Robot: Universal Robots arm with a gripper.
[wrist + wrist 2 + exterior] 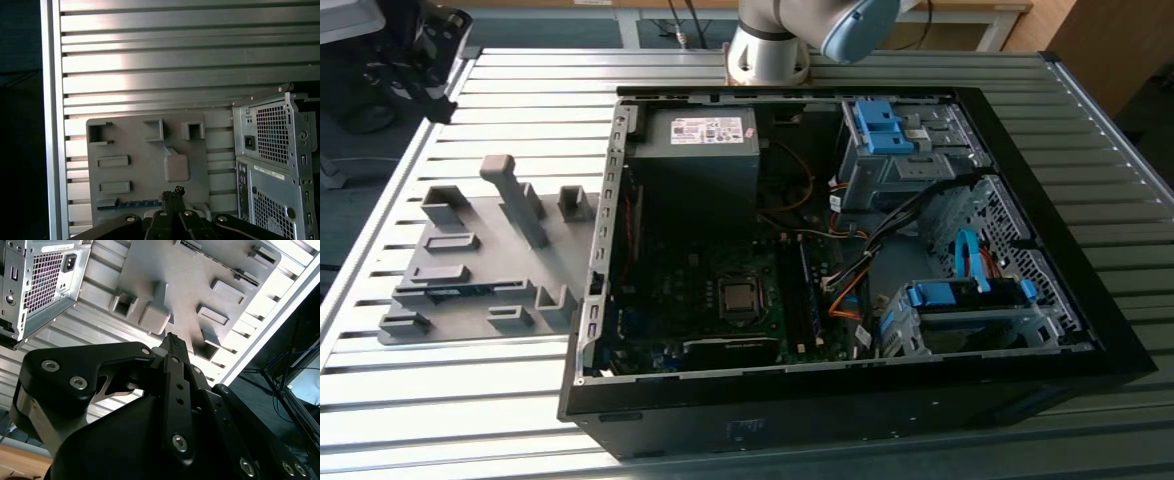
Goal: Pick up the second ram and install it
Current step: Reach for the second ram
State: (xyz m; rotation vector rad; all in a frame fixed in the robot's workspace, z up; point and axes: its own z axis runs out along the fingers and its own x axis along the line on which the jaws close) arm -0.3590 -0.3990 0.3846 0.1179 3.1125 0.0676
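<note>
ok, gripper (174,192) closed on nothing, above the grey holder tray (140,150). second ram (131,204), one stick, stands on edge in the tray below the gripper. one tall post (176,168) rises right beside; one open pc case (787,400) further off.

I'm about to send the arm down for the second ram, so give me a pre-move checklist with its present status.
1. Second ram standing in the grey holder: ok.
2. Gripper clear of the ram, not touching it: ok.
3. Jaws open for a pick: not ok, they stand shut and empty.
4. Computer case open on top: ok.
5. Free memory slot on the board: cannot tell.
</note>
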